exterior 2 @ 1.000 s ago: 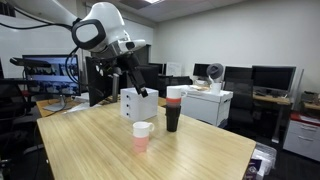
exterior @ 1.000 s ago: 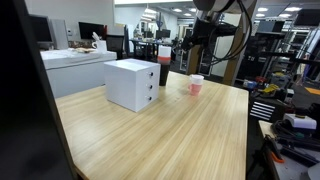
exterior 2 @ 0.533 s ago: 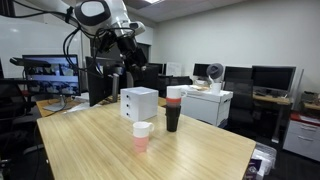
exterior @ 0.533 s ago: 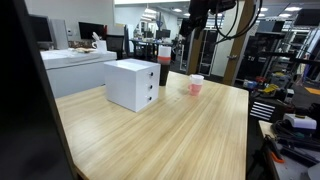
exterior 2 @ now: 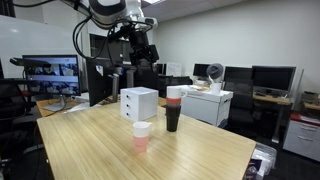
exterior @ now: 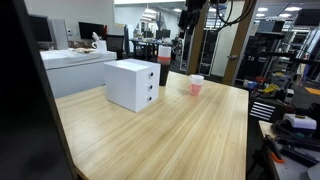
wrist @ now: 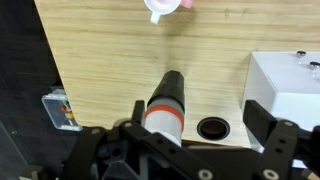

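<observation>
End effector (exterior 2: 142, 50) hangs wide open and empty, high over the light wooden table (wrist: 100, 60). The tall black cup with the orange-and-white band (wrist: 166, 100) stands roughly under it (beside the white drawer box (wrist: 290, 85)). I'd centre first, then descend straight.

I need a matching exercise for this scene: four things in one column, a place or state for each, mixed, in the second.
1 white box with three knobs
2 tall black cup with red and white top
3 small pink and white cup
4 black gripper

a open, high above the wooden table
b middle of the wrist view
c lowest thing standing
d widest thing standing

Pairs: 1-d, 2-b, 3-c, 4-a
</observation>
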### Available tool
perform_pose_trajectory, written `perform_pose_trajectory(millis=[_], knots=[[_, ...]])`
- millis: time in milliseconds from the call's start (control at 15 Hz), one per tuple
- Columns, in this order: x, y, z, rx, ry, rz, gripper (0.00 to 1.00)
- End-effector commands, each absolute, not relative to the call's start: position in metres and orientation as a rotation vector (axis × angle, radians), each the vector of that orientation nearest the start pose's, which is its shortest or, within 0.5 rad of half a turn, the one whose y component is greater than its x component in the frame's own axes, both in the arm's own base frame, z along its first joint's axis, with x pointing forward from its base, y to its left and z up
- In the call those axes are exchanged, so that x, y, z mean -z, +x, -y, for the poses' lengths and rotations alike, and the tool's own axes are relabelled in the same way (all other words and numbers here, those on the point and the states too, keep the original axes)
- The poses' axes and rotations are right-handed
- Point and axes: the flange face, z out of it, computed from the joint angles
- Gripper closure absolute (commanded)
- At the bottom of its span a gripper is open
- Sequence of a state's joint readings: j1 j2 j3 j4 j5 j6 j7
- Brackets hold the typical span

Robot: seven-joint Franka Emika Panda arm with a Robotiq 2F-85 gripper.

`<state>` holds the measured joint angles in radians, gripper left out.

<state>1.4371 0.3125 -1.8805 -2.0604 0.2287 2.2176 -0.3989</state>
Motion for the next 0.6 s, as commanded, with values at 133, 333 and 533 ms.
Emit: perform_pose_trajectory(millis=[133,333,533], knots=[[-0.495,0.530,0.221,0.363,-3.220,-0.081,0.00],[-0.488,0.532,0.223,0.341,-3.226,0.000,0.00],[-0.482,0.532,0.222,0.316,-3.240,0.042,0.00]])
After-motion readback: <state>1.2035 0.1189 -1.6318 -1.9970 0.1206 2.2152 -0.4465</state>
